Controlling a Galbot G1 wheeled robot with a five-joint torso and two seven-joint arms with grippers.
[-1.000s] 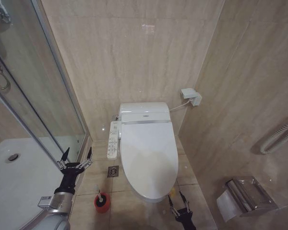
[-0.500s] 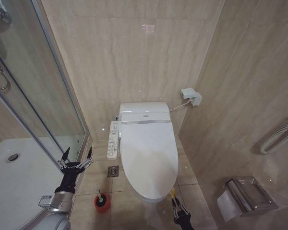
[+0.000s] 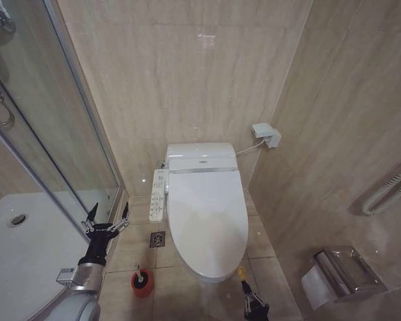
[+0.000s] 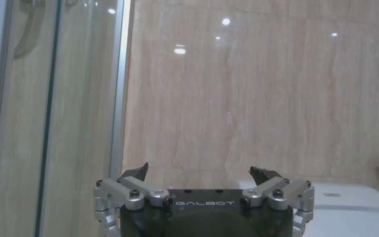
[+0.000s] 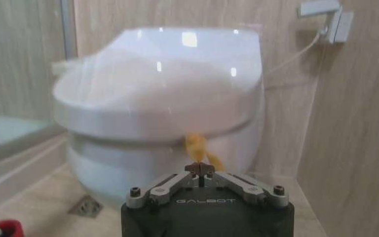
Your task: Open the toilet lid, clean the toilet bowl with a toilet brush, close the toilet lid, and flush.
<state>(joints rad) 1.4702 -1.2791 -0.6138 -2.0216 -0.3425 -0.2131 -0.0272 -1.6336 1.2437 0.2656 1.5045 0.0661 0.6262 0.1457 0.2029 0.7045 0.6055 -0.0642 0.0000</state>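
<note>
Low by the closed toilet lid (image 3: pixel 207 210), the right pincer (image 3: pixel 241 274) clenched its yellow tie (image 5: pixel 197 146); the left pincer (image 3: pixel 107 217) hung spread, level.

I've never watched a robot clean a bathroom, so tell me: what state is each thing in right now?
toilet lid: closed, flat over the bowl.
yellow tie: hanging at the lid's front rim.
right gripper: shut, just at the tie.
left gripper: open, held up beside the shower glass.
toilet brush: standing in its red holder.

You're seeing toilet lid (image 3: pixel 207 224) sitting centre; toilet brush (image 3: pixel 140 275) standing at its 8 o'clock, holder cup (image 3: pixel 142 285) under it.
</note>
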